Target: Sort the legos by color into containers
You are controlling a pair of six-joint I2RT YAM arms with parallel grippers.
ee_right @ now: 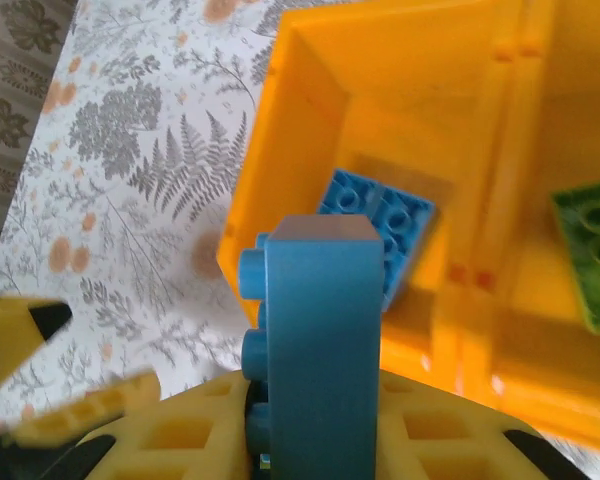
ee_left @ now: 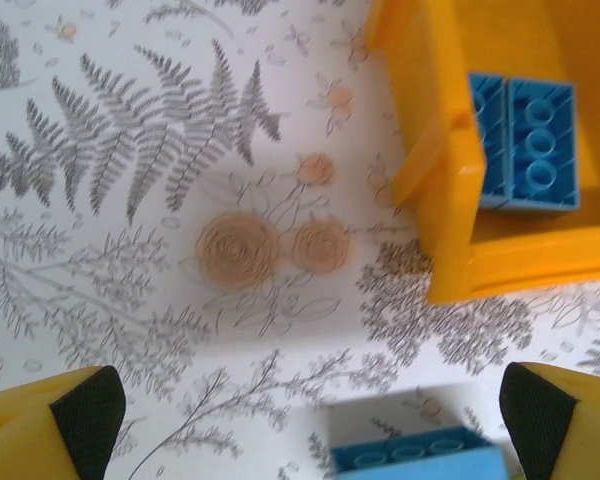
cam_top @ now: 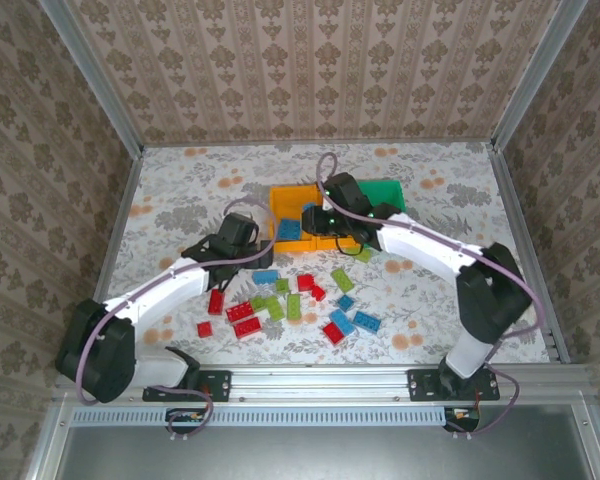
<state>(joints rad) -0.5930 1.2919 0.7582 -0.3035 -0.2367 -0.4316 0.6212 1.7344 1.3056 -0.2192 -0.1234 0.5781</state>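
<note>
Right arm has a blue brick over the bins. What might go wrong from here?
The blue brick in the right gripper hangs above the edge of the orange bin; released here, it may clip the rim and land outside. The open left gripper hovers close beside that bin, so the arms might collide.

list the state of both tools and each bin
left tool, open, holding nothing
right tool, shut on blue lego
first orange bin, upright, flat blue lego inside
second orange bin, upright, green lego inside
green bin, upright, contents unclear
</note>
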